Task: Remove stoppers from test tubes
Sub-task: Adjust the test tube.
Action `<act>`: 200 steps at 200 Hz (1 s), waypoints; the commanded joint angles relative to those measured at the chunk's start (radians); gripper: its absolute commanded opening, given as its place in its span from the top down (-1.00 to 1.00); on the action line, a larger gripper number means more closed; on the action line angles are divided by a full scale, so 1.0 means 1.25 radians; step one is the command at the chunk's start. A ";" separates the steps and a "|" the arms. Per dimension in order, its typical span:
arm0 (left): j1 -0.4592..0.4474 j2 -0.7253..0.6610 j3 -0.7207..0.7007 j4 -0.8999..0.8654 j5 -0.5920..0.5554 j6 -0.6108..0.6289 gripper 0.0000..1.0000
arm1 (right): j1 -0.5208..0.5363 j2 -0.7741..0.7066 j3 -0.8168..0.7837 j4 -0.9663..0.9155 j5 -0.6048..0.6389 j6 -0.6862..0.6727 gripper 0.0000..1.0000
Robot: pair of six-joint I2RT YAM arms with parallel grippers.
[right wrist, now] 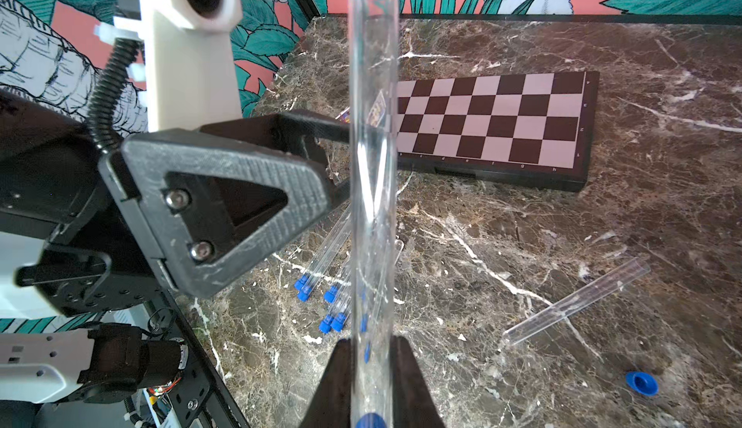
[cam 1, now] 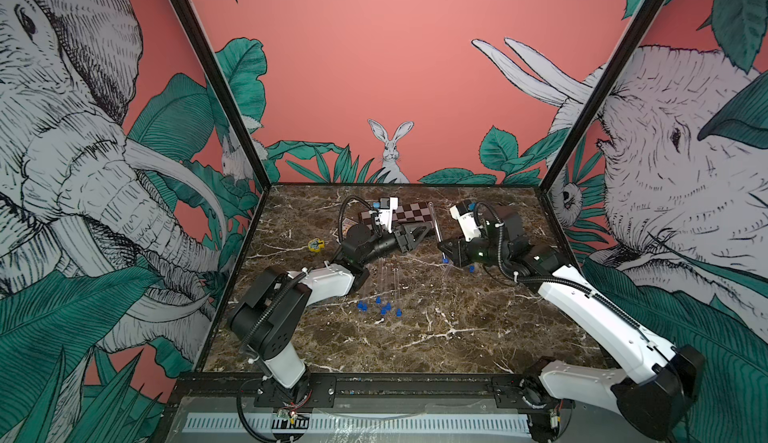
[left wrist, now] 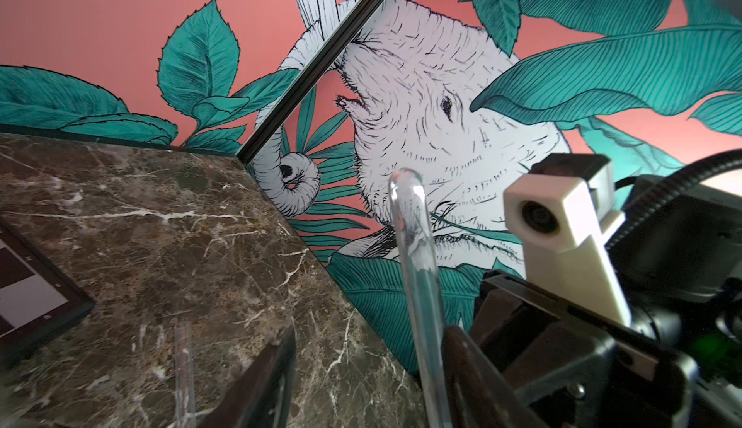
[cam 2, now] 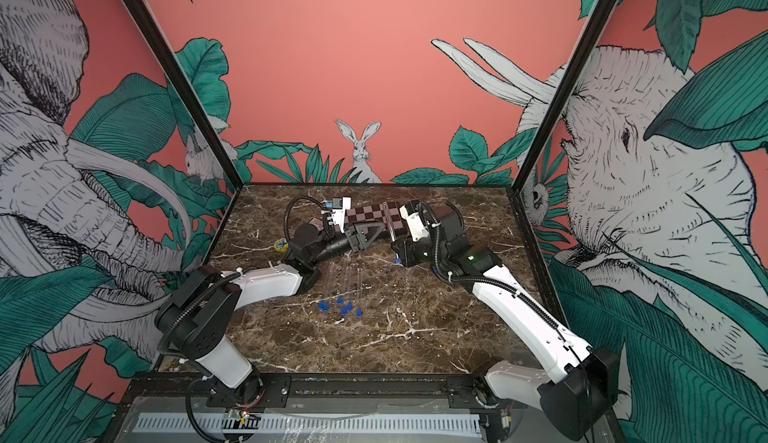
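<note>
My right gripper (right wrist: 371, 365) is shut on a clear test tube (right wrist: 373, 165) near its plugged end, where a blue stopper (right wrist: 369, 422) sits between the jaws. In both top views this tube (cam 1: 437, 229) slants up over the chessboard's edge. My left gripper (left wrist: 369, 373) is open just short of the tube's upper part (left wrist: 413, 245). One finger (left wrist: 469, 365) lies near the glass and the other (left wrist: 273, 377) stands well off. Several stoppered tubes (cam 1: 386, 283) lie on the marble, their blue stoppers (cam 1: 383, 308) towards the front. An empty tube (right wrist: 574, 301) and a loose stopper (right wrist: 641, 383) lie near the right arm.
A folded chessboard (right wrist: 494, 120) lies at the back of the marble table (cam 1: 415, 345). A small yellow toy piece (cam 1: 316, 245) sits at the left, beside the left arm. Patterned walls enclose the table on three sides.
</note>
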 commanded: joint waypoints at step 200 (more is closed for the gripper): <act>-0.119 -0.428 0.119 -1.129 -0.340 1.532 -0.07 | -0.059 0.174 0.194 -0.214 -0.309 -0.012 0.67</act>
